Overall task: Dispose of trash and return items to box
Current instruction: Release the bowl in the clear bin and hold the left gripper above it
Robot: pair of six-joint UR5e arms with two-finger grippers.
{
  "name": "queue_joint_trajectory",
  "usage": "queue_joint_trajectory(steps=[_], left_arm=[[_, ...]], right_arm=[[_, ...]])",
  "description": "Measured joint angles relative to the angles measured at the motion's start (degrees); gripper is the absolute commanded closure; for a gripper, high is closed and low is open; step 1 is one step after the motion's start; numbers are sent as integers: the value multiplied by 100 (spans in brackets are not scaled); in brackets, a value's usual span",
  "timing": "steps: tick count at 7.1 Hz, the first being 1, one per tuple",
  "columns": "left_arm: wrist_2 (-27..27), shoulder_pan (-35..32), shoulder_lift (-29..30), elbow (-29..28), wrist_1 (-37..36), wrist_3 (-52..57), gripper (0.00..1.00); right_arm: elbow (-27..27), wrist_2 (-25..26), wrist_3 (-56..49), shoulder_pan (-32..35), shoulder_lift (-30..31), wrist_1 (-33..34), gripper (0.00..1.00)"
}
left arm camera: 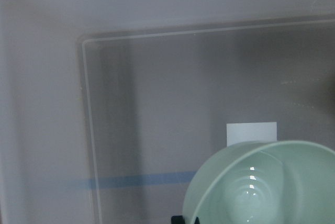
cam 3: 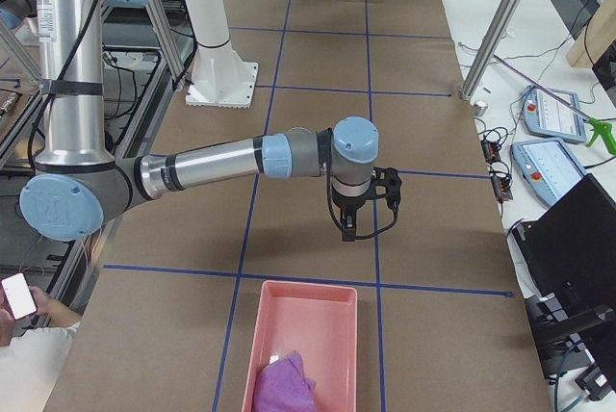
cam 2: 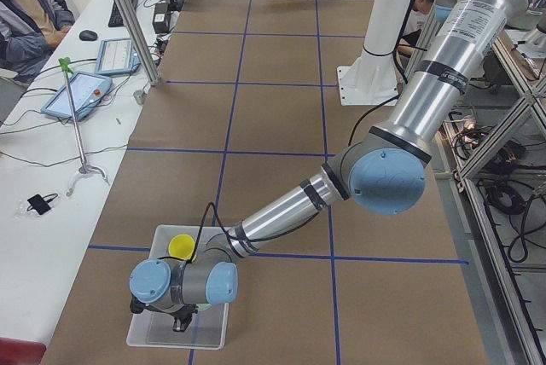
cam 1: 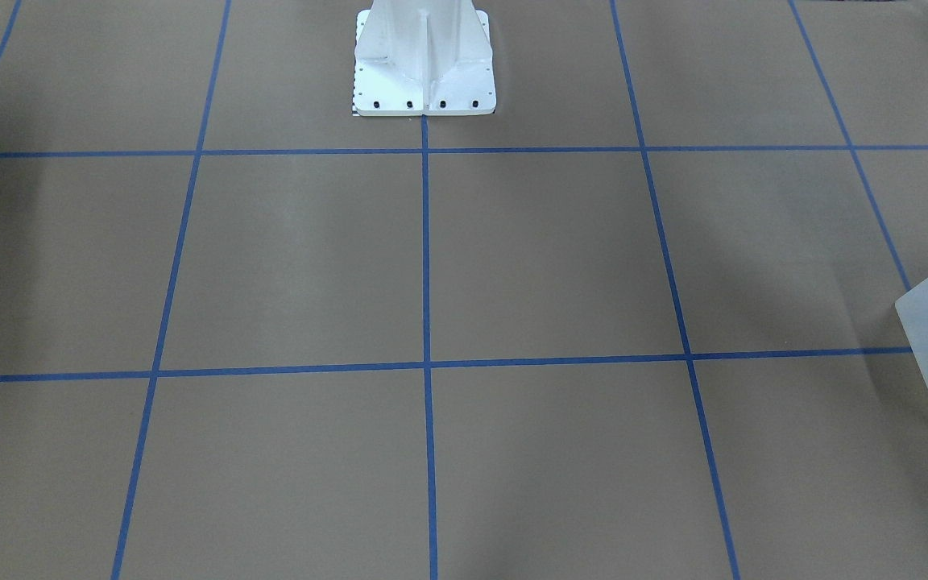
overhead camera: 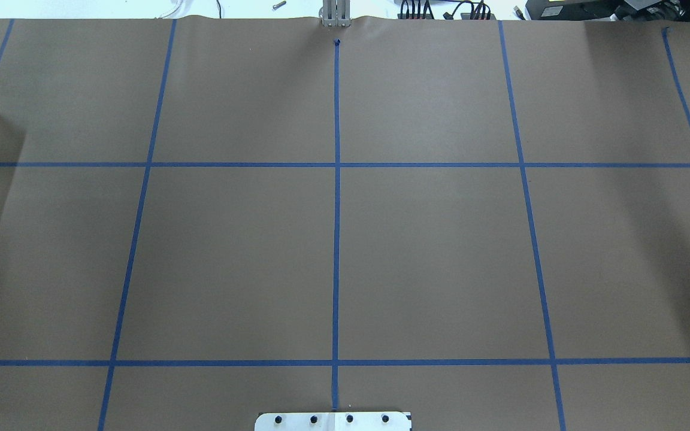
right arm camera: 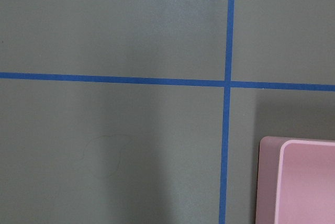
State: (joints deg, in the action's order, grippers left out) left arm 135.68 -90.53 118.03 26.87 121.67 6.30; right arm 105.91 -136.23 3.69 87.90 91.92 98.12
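The left gripper (cam 2: 182, 324) hangs over the box (cam 2: 141, 331). Its fingers are nearly closed. The mint-green bowl (left arm camera: 267, 187), cut off by the wrist view's lower edge, is inside the box. The yellow cup (cam 2: 181, 246) stands there too. The right gripper (cam 3: 348, 231) hovers near the pink tray (cam 3: 279, 316); its fingers are fully open.

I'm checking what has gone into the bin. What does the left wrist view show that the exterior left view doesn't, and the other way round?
Only the left wrist view shows more than a sliver of the mint-green bowl, close under the camera above the bin's floor, and a white label. Only the exterior left view shows the yellow cup inside the bin and the left arm reaching over it. Both show the translucent bin.
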Motion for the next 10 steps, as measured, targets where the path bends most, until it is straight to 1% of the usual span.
queue_joint_trajectory(steps=[1,3,4,5,6,7,9,10], left_arm=[[-4,23,17,-7,16,-45,3],[77,-18,46,74,3,-37,2],[324,-164,43,314,-153,-50,2],[567,-335,19,886,-575,-73,2],[613,-446,-81,1733,-1158,-85,2],[484,-477,-386,2801,-1731,-97,2],[133,-280,-1344,5153,-2743,-337,2],[71,-190,-1808,6106,-3191,-428,2]], right_arm=[[-1,0,0,0,3,3,0],[9,0,-2,4,11,5,0],[20,0,-5,7,20,7,0],[24,1,-9,10,37,11,0],[23,5,-20,25,66,13,0],[23,7,-39,52,110,13,0],[16,39,-87,109,231,14,0],[2,64,-105,127,297,14,0]])
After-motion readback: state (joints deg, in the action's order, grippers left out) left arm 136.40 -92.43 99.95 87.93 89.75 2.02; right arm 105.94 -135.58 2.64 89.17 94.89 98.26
